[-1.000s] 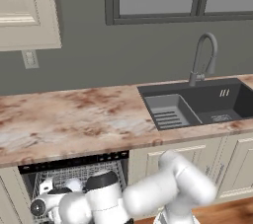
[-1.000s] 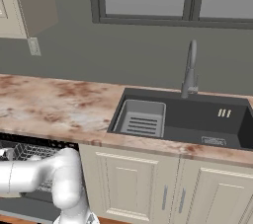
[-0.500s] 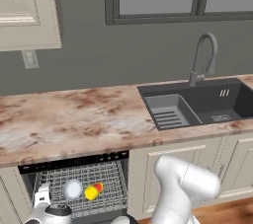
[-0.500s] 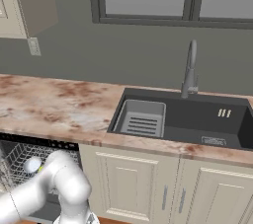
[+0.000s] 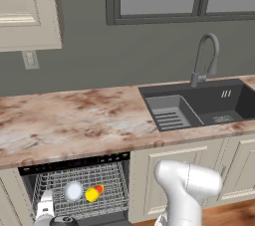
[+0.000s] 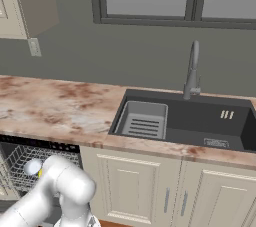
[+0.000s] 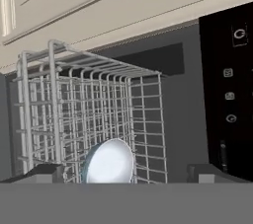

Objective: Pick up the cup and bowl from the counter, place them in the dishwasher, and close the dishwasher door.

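- Under the counter [image 5: 74, 118], seen from the left base view, the dishwasher [image 5: 79, 190] is open. Its wire rack [image 5: 60, 182] holds the bowl [image 5: 73, 190] and the cup [image 5: 93, 193]. The cup lies on its side, just right of the bowl. The robot's white arm [image 5: 187, 190] bends low at the bottom right. Its hand is down by the bottom left corner.
- From the right base view, the arm [image 6: 60, 191] reaches down to the left in front of the dishwasher [image 6: 30, 168]. The bowl [image 6: 33, 167] peeks out in the rack behind the arm. The sink [image 6: 185, 123] sits to the right in the counter [image 6: 55, 108].
- Looking along the hand, the gripper [image 7: 126, 173] has its two dark tips [image 7: 42, 172] far apart, wide open, with nothing held. The bowl [image 7: 109, 163] rests in the rack [image 7: 94, 114] between the tips and past them. The black strip of buttons [image 7: 230, 94] runs down the right side.
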### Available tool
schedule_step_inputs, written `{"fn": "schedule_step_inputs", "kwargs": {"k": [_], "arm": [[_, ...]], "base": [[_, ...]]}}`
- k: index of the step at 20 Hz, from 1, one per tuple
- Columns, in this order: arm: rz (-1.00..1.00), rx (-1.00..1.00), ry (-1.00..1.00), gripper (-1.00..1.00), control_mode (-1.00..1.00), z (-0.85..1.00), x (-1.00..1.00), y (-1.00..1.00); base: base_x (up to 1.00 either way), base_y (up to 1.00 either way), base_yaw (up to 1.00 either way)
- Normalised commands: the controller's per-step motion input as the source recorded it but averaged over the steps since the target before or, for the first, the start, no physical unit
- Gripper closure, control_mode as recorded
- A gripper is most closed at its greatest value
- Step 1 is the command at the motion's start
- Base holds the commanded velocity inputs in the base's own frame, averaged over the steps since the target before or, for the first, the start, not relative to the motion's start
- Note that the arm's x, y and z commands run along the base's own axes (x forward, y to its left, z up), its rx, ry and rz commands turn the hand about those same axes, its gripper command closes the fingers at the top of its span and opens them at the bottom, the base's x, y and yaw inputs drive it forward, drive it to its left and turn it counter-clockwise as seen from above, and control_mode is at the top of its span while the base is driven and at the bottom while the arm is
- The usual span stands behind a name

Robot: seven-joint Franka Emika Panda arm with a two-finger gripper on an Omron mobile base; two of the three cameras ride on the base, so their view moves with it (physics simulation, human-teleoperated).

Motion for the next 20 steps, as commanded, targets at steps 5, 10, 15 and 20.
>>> {"fn": "schedule_step_inputs", "kwargs": {"k": [5, 10, 15, 20], "arm": [[0.0, 0.13, -0.11, -1.0, -1.0, -0.12, -0.83, 0.0], [0.0, 0.11, -0.13, -1.0, -1.0, -0.07, -0.81, 0.0], [0.0, 0.09, -0.13, -1.0, -1.0, -0.05, -0.76, 0.0], [0.0, 0.04, -0.11, -1.0, -1.0, -0.2, -0.54, 0.0]], "base": [[0.0, 0.0, 0.0], [0.0, 0.0, 0.0], [0.0, 0.0, 0.0], [0.0, 0.0, 0.0]]}}
